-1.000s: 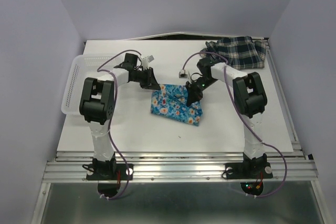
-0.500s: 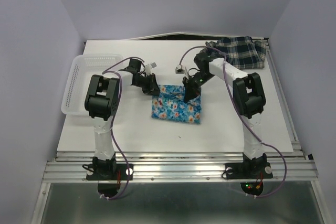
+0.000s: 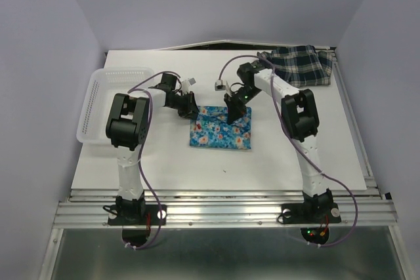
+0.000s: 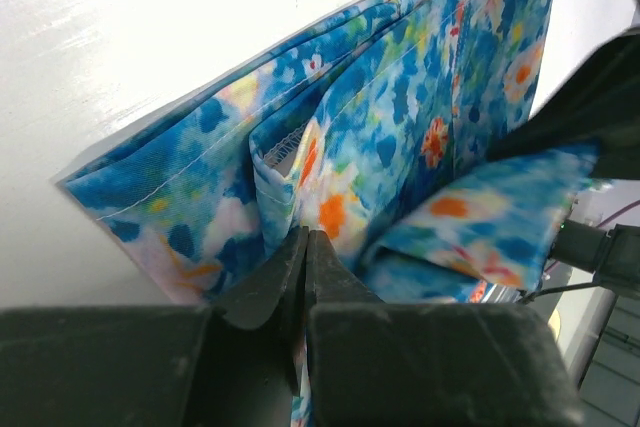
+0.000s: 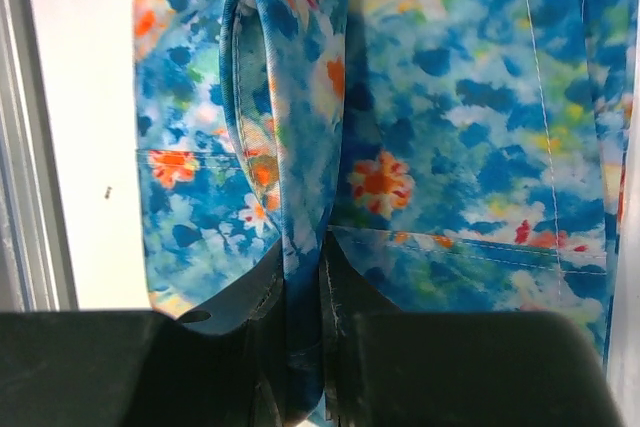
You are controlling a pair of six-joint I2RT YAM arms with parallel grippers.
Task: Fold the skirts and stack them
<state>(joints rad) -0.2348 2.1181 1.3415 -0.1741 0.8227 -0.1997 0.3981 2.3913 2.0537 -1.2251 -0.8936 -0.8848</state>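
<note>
Only overhead shows the plaid skirt [image 3: 298,63].

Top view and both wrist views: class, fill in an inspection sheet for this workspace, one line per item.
Surface: white table.
Job's things: floral skirt part folded at the table's centre; plaid skirt lying at the far right corner, apart from it.
Clutter: white basket at the left edge.
Grippers: left gripper and right gripper each shut on a fold of the floral skirt, at its far edge.
Cables: purple cables loop along both arms.
Surroundings: lilac walls on three sides; metal rail at the near edge.
</note>
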